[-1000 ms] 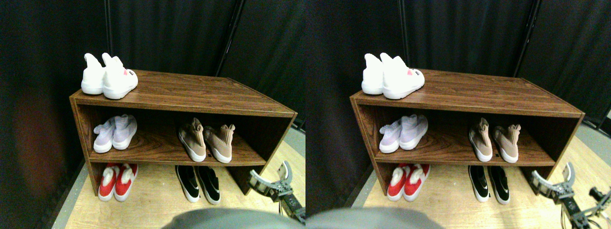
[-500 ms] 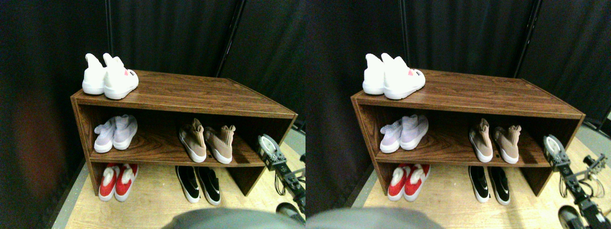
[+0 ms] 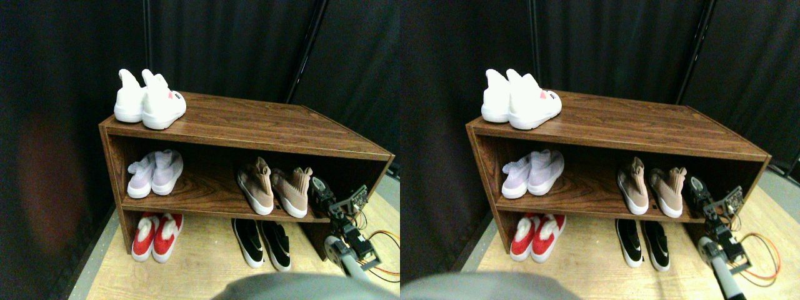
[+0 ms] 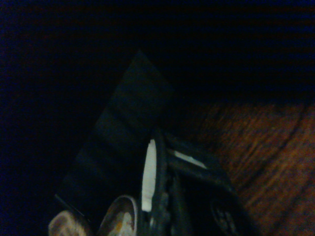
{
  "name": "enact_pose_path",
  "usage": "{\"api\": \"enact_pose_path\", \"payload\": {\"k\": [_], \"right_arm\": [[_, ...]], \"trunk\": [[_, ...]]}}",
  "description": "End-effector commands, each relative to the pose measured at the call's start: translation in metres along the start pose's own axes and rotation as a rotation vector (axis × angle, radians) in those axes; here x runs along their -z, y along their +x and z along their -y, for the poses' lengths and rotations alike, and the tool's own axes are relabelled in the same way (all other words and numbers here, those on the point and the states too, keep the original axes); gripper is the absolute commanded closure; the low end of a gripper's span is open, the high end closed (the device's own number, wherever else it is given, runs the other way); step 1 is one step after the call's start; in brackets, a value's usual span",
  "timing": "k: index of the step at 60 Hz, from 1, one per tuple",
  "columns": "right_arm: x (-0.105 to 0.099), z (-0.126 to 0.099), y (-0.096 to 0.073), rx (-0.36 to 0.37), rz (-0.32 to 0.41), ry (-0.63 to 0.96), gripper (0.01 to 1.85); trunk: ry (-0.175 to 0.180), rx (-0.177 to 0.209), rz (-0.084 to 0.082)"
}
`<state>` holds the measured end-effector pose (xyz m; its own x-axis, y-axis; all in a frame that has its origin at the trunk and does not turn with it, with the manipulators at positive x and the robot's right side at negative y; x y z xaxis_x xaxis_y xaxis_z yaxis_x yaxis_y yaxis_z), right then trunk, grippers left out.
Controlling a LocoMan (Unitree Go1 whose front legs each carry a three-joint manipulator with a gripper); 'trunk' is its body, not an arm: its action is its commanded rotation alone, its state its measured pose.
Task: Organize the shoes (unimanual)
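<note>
Two tan knit high shoes (image 3: 255,184) (image 3: 292,190) stand side by side on the right half of the rack's middle shelf (image 3: 206,197). A pair of black low slip-ons (image 3: 262,242) sits on the floor right below them. My right gripper (image 3: 331,197) reaches into the middle shelf at its right end. It is close beside the right tan shoe, and I cannot see whether it touches. The wrist view is very dark and shows brown wood grain (image 4: 270,147) beyond the gripper.
The brown wooden rack (image 3: 250,125) carries a white pair (image 3: 150,100) on top at the left. A pale lilac pair (image 3: 155,173) stands at the middle shelf's left. A red and white pair (image 3: 156,234) sits on the floor below. Black curtains hang behind, and the rack's right side panel (image 3: 375,181) is by my arm.
My right gripper has risen from the floor at the rack's lower right, past the side panel, and moved left into the middle shelf beside the tan shoes. The shoes have not moved.
</note>
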<state>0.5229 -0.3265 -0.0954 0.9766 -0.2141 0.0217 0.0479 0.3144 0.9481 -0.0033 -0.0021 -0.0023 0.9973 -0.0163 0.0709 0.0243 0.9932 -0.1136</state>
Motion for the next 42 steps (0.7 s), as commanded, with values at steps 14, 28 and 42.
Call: {"api": "enact_pose_path", "payload": {"k": [14, 28, 42], "right_arm": [[0.018, -0.006, -0.001, -0.030, -0.048, -0.100, 1.80], [0.038, -0.013, -0.009, -0.004, -0.079, 0.004, 1.80], [0.052, -0.016, -0.019, -0.011, -0.087, -0.020, 1.80]], "trunk": [[-0.022, -0.038, -0.021], [-0.042, -0.064, -0.018], [-0.051, -0.072, -0.015]]}}
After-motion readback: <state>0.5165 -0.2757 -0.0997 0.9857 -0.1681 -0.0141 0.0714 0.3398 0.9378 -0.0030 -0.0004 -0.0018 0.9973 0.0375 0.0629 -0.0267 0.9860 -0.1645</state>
